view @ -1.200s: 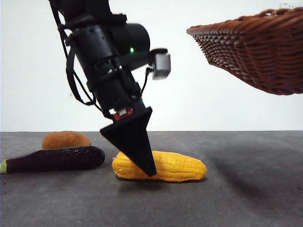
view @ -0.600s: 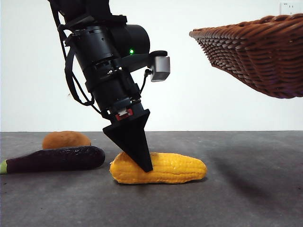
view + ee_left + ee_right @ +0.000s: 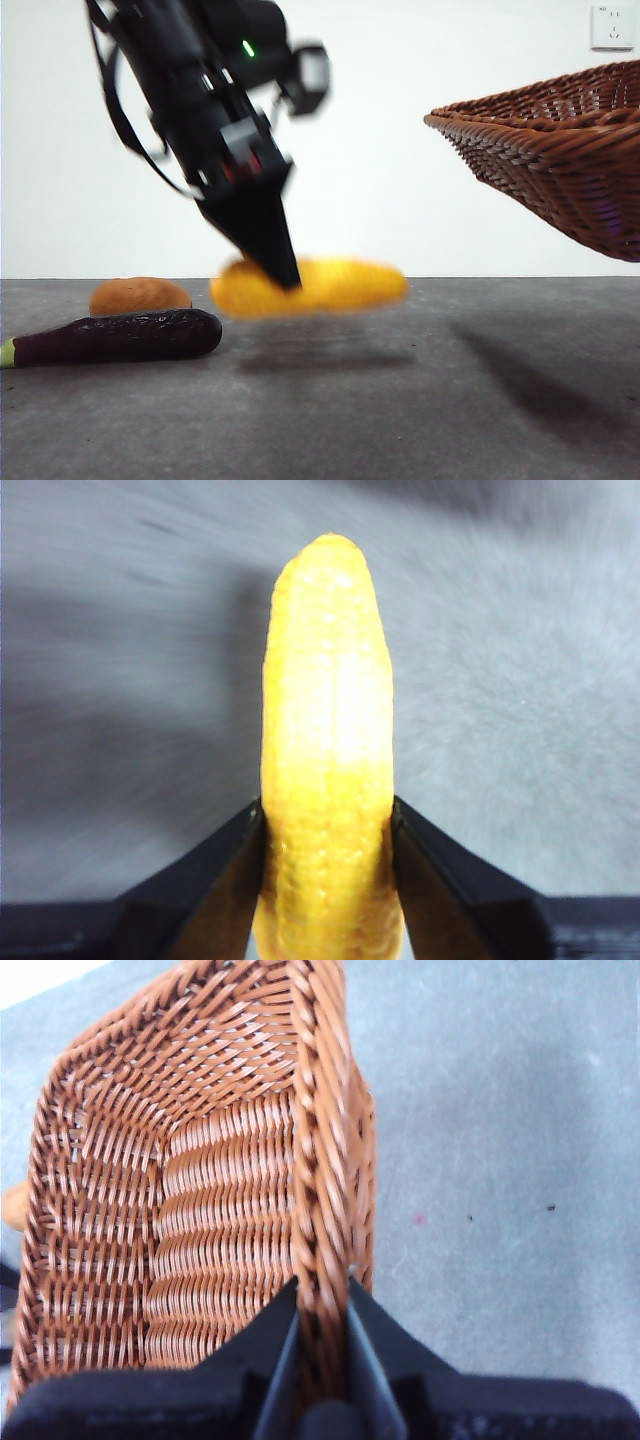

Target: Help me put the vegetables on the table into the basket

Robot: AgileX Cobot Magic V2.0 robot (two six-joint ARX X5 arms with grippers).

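Observation:
My left gripper [image 3: 280, 275] is shut on the yellow corn cob [image 3: 310, 287] and holds it lengthwise a little above the table [image 3: 400, 420]; in the left wrist view the corn cob [image 3: 328, 730] sits between the black jaws of my left gripper [image 3: 328, 850]. The dark-purple eggplant [image 3: 115, 336] lies on the table at the left, with the orange-brown potato [image 3: 138, 296] behind it. My right gripper [image 3: 322, 1335] is shut on the braided rim of the wicker basket [image 3: 180, 1210]. The basket [image 3: 560, 150] hangs tilted in the air at the upper right.
A white wall stands behind the table with a socket [image 3: 612, 27] at the top right. The basket's shadow falls on the table at the right [image 3: 540, 385].
My left gripper has lifted the corn cob off the table and swung up and left. The basket has moved right and lower in view.

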